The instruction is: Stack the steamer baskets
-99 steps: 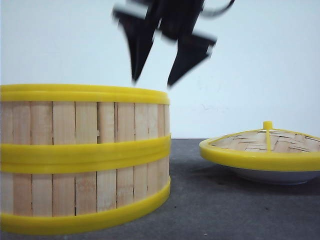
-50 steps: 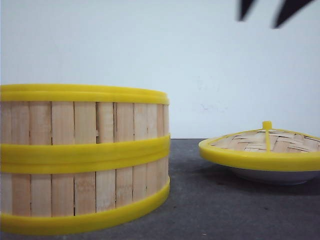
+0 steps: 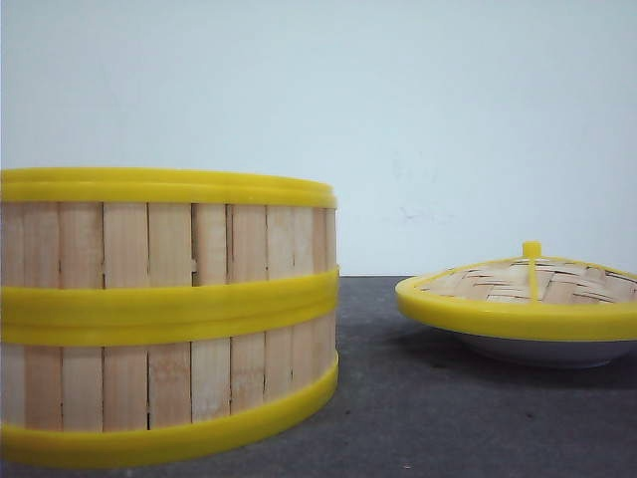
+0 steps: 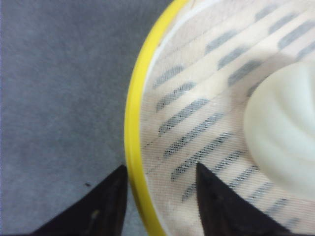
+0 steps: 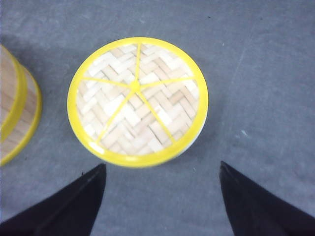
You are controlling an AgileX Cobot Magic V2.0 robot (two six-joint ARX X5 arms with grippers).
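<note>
on the gray table (image 3: pixel 418 428), two steamer baskets (image 3: pixel 164 309) are sitting stacked; left gripper (image 4: pixel 160 196), spread, is straddling a basket rim (image 4: pixel 132 147); right gripper (image 5: pixel 162 206) is hanging released.

**A bare lab bench, not a kitchen**

I read this as a staged test setup: a plain white wall (image 3: pixel 478 119) behind a grey felt-like tabletop (image 3: pixel 448 418), with only props laid out, namely stacked steamer baskets (image 3: pixel 164 314) and a woven lid (image 5: pixel 138 101) ahead of my right fingers.

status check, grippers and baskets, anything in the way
Left gripper open, straddling a steamer basket rim. Right gripper open above the lid. Two baskets stacked. No obstruction seen.
</note>
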